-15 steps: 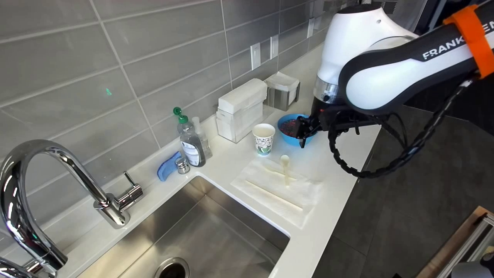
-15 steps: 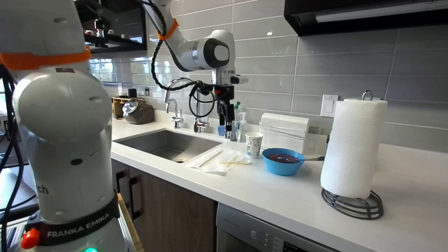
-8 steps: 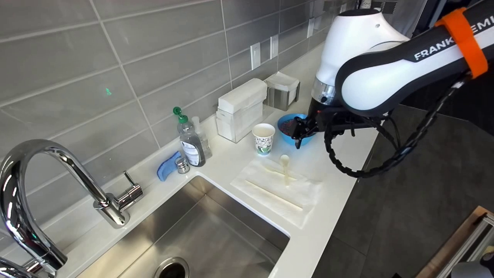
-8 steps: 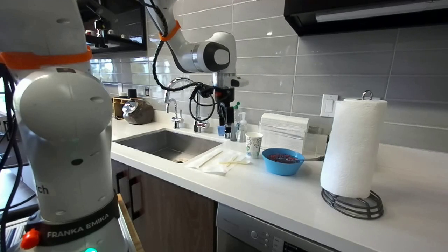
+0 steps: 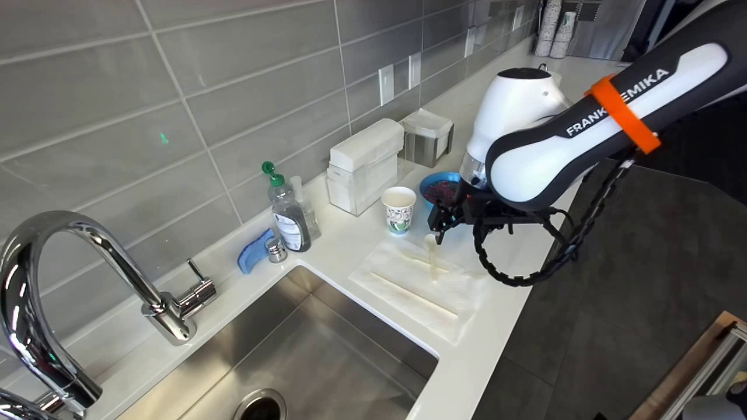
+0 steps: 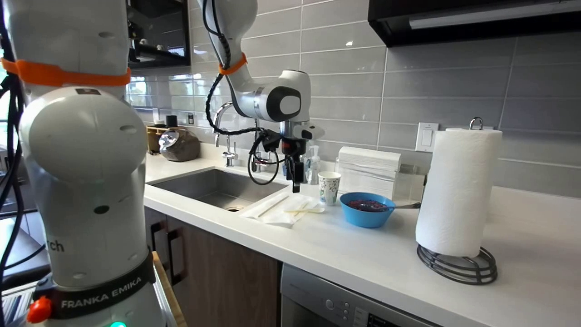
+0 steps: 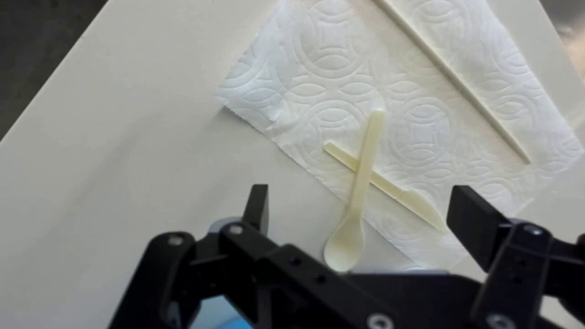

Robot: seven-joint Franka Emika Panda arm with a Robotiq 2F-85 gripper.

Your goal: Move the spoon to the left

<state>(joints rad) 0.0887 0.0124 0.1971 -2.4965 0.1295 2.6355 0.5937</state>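
Note:
A cream plastic spoon (image 7: 346, 242) lies with its handle across a cream knife (image 7: 413, 203) on a white paper towel (image 7: 329, 91). Its bowl end sits past the towel's edge on the counter. My gripper (image 7: 360, 194) is open, with the spoon below and between its spread fingers, not held. In an exterior view the gripper (image 5: 439, 234) is above the spoon's bowl end, and the spoon's handle (image 5: 433, 269) shows below it. In an exterior view the gripper (image 6: 296, 187) hangs above the towel and the spoon (image 6: 309, 210). A second, dark-handled spoon (image 6: 411, 205) rests in the blue bowl.
A thin stick (image 7: 457, 82) lies on the towel. A blue bowl (image 6: 367, 218) with dark red contents and a paper cup (image 5: 399, 216) stand close by. The sink (image 5: 327, 361), soap bottle (image 5: 290, 219), napkin holder (image 5: 365, 169) and paper towel roll (image 6: 458, 195) are further off.
My gripper has moved down towards the spoon, and a little to the left in an exterior view. The spoon, knife, cup and bowl have not moved.

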